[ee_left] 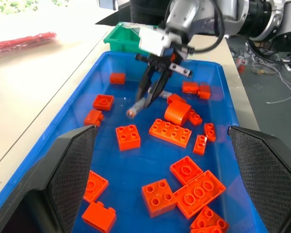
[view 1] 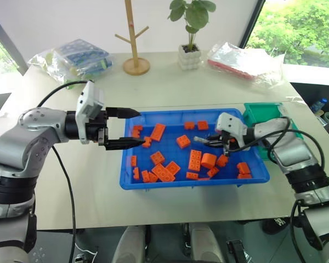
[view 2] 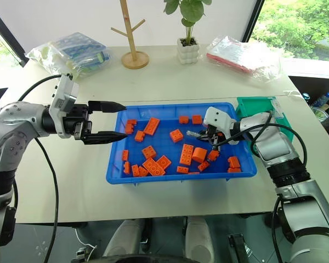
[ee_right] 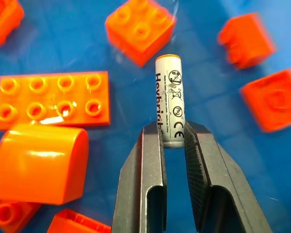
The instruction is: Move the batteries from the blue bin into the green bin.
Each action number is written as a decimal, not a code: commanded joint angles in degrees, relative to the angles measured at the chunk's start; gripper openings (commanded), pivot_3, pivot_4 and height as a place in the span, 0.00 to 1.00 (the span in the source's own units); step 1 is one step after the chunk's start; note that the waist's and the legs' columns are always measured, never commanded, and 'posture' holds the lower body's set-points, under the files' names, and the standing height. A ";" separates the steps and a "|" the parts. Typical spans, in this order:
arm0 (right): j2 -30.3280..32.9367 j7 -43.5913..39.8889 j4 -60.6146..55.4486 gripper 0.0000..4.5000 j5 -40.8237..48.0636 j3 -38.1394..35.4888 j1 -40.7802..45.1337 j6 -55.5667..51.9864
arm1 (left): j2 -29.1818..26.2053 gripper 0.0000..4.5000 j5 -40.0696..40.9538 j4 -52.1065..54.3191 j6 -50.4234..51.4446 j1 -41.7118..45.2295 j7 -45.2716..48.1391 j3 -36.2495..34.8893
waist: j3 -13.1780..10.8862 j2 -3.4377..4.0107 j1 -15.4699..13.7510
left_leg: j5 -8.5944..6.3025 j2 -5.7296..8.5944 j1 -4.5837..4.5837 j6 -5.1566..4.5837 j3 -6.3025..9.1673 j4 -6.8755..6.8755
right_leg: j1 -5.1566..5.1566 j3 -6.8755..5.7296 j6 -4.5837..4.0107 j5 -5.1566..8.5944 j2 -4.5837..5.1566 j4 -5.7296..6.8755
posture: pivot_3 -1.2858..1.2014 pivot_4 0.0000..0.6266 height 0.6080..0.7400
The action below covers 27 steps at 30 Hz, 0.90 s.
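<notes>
While the right end effector pinches a battery by its tail over the blue bin, green bin at two o'clock, it may pivot free; left end effector gapes empty.

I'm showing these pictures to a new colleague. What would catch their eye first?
Probably the right gripper, shut on a silver battery above the blue bin with its scattered orange bricks. Next, the left gripper, open at the bin's left edge, and the green bin at the blue one's far right corner.
</notes>
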<state>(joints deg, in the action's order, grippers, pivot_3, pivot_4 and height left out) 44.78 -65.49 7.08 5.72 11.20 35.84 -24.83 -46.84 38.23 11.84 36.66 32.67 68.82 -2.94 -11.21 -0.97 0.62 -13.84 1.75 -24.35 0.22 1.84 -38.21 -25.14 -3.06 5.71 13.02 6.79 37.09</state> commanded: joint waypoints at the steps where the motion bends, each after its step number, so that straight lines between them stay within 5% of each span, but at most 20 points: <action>1: 2.81 2.49 -5.49 0.01 2.38 -6.55 0.21 -4.73 | 0.21 1.00 0.02 0.06 -1.20 2.03 0.61 -0.23 | 0.00 0.00 -0.07 | 0.00 0.00 0.00 0.00 0.00 0.00 | 0.00 0.00 0.00 0.00 0.00 0.00 | 0.52 0.24 0.64; 11: 14.35 16.09 -2.46 0.01 1.70 -25.20 -4.66 -16.66 | 1.38 1.00 -0.73 -1.24 -2.00 2.45 1.69 0.89 | 0.00 0.00 -1.09 | 0.00 0.02 -0.02 0.00 -0.08 0.00 | 0.00 -0.01 -0.01 0.01 0.02 -0.02 | 0.52 0.24 0.64; 15: 14.01 18.13 -6.12 0.01 4.26 -29.35 -10.04 -22.01 | 2.06 1.00 -1.25 -2.68 -2.34 3.90 2.38 1.94 | 0.00 0.00 -1.09 | 0.00 0.02 -0.02 -0.01 -0.13 0.00 | 0.00 0.01 -0.01 0.00 0.03 -0.01 | 0.52 0.24 0.64; 22: 12.85 20.94 -11.30 0.79 4.99 -28.45 -13.24 -22.18 | 3.21 1.00 -2.22 -4.39 -2.89 5.94 3.25 2.94 | 0.00 0.01 -0.94 | 0.00 -0.01 0.01 -0.01 -0.13 -0.04 | 0.01 0.02 -0.04 -0.03 0.02 0.00 | 0.52 0.24 0.64; 27: 13.37 20.78 -14.81 0.79 6.82 -26.37 -9.84 -25.43 | 2.87 1.00 -2.35 -4.52 -2.90 5.95 3.70 2.75 | 0.00 0.01 -0.99 | 0.00 -0.01 0.00 -0.01 -0.13 -0.04 | 0.01 0.02 -0.04 -0.03 0.02 0.00 | 0.52 0.24 0.64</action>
<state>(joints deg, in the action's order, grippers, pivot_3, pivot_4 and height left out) 57.13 -44.96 -3.99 11.46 -15.19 23.27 -49.06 -43.58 35.68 6.81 34.49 37.66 72.22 0.85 -11.21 -0.96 -0.37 -13.84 1.74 -24.35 0.22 1.72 -38.25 -25.13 -3.03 5.67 12.99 6.81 37.09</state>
